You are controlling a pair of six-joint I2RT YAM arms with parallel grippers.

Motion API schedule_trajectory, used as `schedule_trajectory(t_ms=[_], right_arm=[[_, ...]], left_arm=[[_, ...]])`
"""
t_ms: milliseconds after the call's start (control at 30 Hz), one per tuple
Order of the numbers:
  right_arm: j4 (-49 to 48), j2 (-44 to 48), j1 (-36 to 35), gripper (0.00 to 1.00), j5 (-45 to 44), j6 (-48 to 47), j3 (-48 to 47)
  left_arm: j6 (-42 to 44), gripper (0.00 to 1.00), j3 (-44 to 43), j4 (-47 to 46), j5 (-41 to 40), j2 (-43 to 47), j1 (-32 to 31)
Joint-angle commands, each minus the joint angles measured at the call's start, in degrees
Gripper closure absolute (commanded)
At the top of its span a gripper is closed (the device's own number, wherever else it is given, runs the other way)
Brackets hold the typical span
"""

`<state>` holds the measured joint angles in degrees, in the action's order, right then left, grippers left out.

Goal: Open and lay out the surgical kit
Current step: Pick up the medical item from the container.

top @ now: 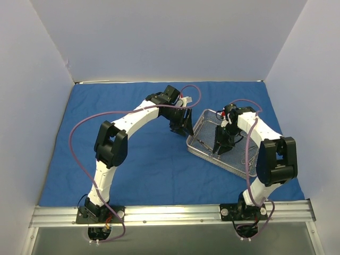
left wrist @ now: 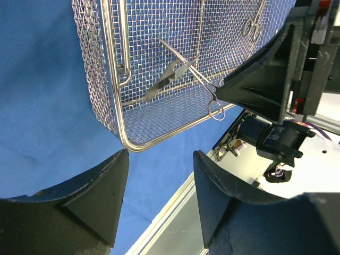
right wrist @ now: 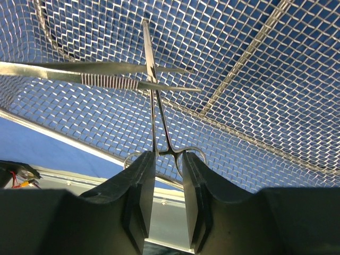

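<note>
The silver wire-mesh tray (top: 192, 142) sits on the opened blue cloth wrap (top: 149, 159), right of centre. My right gripper (top: 220, 149) is inside the tray, its jaws closed on the handle shanks of scissor-handled forceps (right wrist: 154, 106) just ahead of the finger rings (right wrist: 168, 156). The forceps' tip crosses over flat tweezers (right wrist: 79, 77). My left gripper (top: 180, 125) is open and empty, hovering over the cloth just off the tray's corner (left wrist: 114, 106). The left wrist view shows the forceps (left wrist: 191, 71) raised at an angle, and another ringed instrument (left wrist: 252, 24) further in.
The cloth (left wrist: 48, 122) covers most of the table. The metal base rail (top: 170, 215) runs along the near edge. Grey walls close in the back and both sides. The right arm's forearm (top: 276, 159) stands over the tray's near right end.
</note>
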<state>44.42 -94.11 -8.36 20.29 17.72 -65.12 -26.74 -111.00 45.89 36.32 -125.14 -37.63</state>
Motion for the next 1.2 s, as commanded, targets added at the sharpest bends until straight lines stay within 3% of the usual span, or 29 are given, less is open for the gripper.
schedule_trajectory(t_ms=[0,267,667,833,900,967,1167], right_arm=[[1.6,-0.8,-0.3,0.71,-0.9,-0.1,-2.4],[0.9,-5.4,-0.8,0.64,0.4,-0.5,-5.8],[2.0,-12.9,-2.0,0.65,0.4,-3.3,-8.4],[2.2,-14.2,-2.0,0.8,1.1,-4.2,-8.5],[2.7,-14.2,-1.9,0.93,1.7,-4.2,-9.0],[3.5,-13.7,-1.8,1.0,2.2,-3.7,-10.2],[8.4,-12.0,-0.9,1.0,-0.6,-3.4,-15.2]], left_arm=[[0.2,0.39,0.1,-2.2,1.3,4.6,0.6],[0.2,0.4,0.5,-2.5,1.7,4.5,1.1],[0.0,0.39,1.8,-3.0,2.3,4.6,2.7],[0.0,0.4,1.5,-3.0,2.4,4.5,3.3],[0.1,0.4,1.5,-3.0,2.4,4.4,3.4],[0.1,0.4,1.4,-3.0,2.6,4.2,3.6],[0.0,0.4,0.2,-2.7,3.1,3.4,3.6]])
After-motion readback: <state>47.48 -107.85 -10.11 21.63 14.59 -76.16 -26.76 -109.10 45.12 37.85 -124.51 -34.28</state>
